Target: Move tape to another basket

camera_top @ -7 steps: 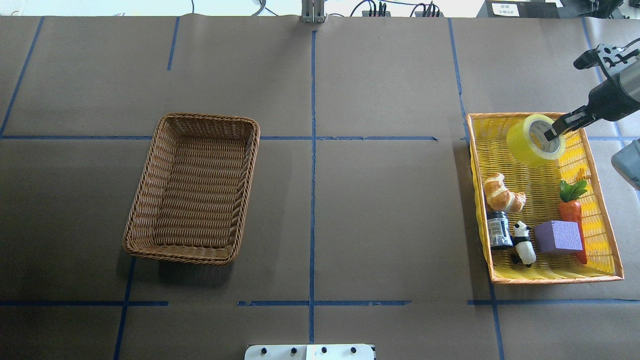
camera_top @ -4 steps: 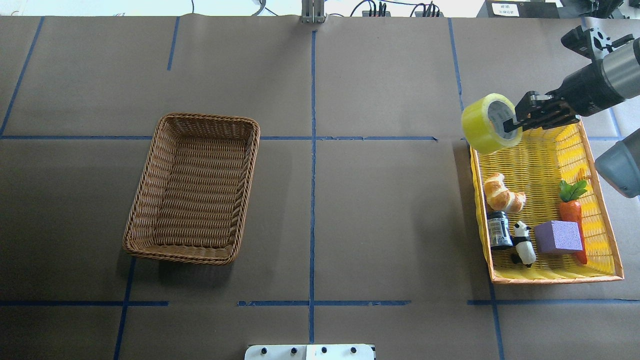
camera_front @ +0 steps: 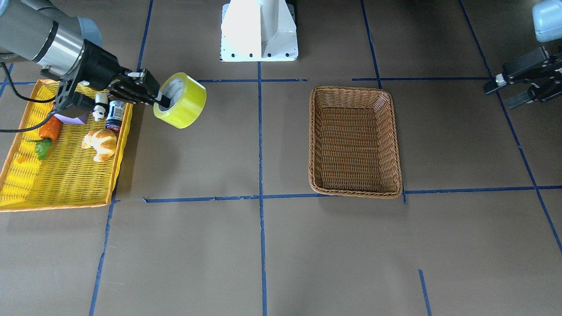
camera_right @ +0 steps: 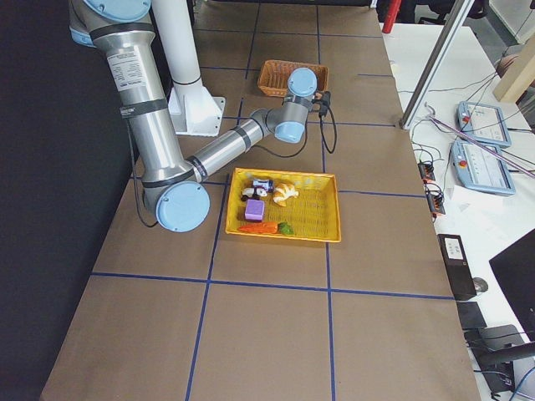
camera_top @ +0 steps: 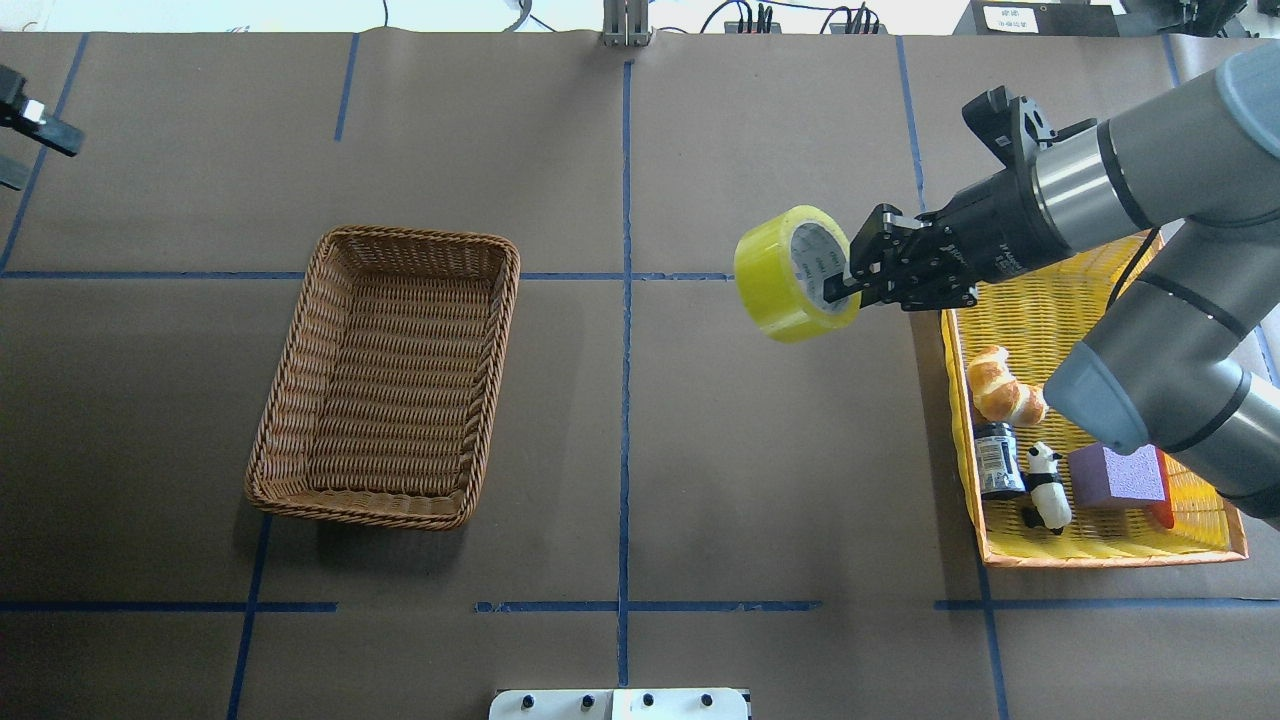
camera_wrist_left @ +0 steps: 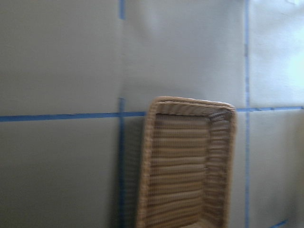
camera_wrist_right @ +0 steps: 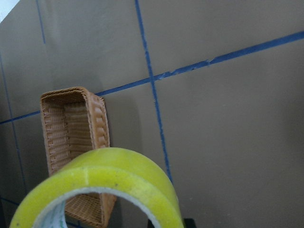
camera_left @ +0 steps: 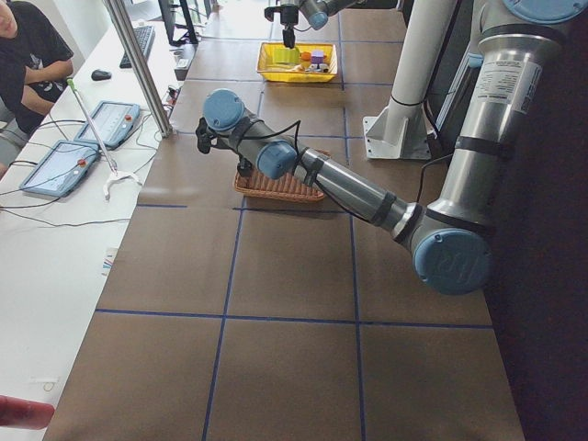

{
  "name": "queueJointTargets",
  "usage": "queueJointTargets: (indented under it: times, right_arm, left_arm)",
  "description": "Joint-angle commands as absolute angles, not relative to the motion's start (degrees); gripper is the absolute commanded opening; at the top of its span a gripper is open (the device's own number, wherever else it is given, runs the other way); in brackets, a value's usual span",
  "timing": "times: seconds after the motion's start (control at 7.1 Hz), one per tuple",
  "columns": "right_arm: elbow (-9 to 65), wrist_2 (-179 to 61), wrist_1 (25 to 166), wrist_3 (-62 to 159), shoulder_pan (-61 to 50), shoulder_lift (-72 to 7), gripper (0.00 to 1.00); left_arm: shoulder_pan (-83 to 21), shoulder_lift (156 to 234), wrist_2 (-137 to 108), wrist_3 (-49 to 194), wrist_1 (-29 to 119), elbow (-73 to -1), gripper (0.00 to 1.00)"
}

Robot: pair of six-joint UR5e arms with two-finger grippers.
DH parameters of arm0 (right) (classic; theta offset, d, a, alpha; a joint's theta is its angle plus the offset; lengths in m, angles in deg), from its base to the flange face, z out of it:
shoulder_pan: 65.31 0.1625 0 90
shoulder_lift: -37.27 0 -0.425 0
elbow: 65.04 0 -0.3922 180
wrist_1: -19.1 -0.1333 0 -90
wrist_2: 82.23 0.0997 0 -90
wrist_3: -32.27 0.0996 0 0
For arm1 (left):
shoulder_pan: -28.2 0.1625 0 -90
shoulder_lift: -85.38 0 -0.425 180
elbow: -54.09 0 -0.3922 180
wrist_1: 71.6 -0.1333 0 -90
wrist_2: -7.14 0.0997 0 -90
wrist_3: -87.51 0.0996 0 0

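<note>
Open tabletop (camera_top: 640,400) stretches between tape (camera_top: 790,275) and basket (camera_top: 385,375).

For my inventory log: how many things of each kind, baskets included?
Baskets: 2, brown woven wicker basket, yellow orange-rimmed tray basket
Yellow packing tape roll: 1
Toy foods: 2, croissant, carrot
Purple foam block: 1
Panda figurine: 1
Dark jar: 1
Total: 8

Table (camera_top: 760,450), covered in brown paper and divided into rectangles by blue lines (camera_top: 626,400). A brown wicker basket (camera_top: 492,380) stood directly on the paper. A yellow tray (camera_top: 1100,560) lay well apart from the basket, toward the robot's right. A white base plate (camera_top: 620,704) sat nearer the robot than the basket, level with the gap between basket and tray.
</note>
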State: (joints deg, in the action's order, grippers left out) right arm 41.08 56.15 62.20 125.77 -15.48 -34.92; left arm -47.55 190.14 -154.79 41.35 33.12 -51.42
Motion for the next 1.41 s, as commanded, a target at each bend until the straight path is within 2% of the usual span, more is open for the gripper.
queueJointTargets:
  times: [0.0, 0.28, 0.42, 0.85, 0.99, 1.27]
  right_arm:
    - [41.40, 54.70, 50.98, 135.68, -17.67, -34.62, 0.00]
    - [41.31, 54.53, 41.28, 143.16, -18.46, -34.71, 0.00]
    - [41.48, 54.53, 40.46, 143.45, -18.55, -34.71, 0.00]
    - [41.49, 53.66, 32.13, 151.42, -18.72, -34.54, 0.00]
    - [41.49, 52.69, 30.28, 152.32, -18.90, -34.45, 0.00]
    - [41.40, 49.72, 24.32, 156.95, -20.30, -34.45, 0.00]
  left_arm:
    - [-39.86, 197.85, -154.23, 22.63, 42.89, -51.29, 1.00]
    - [-34.93, 203.31, -148.46, 19.42, 45.46, -51.20, 1.00]
    - [-32.21, 203.33, -143.12, 16.61, 52.43, -51.73, 1.00]
    - [-21.33, 203.95, -122.07, -25.11, 86.48, -52.00, 1.00]
    - [-16.58, 203.95, -114.66, -35.35, 93.74, -52.08, 1.00]
    - [-9.98, 204.04, -104.88, -39.23, 103.00, -52.08, 1.00]
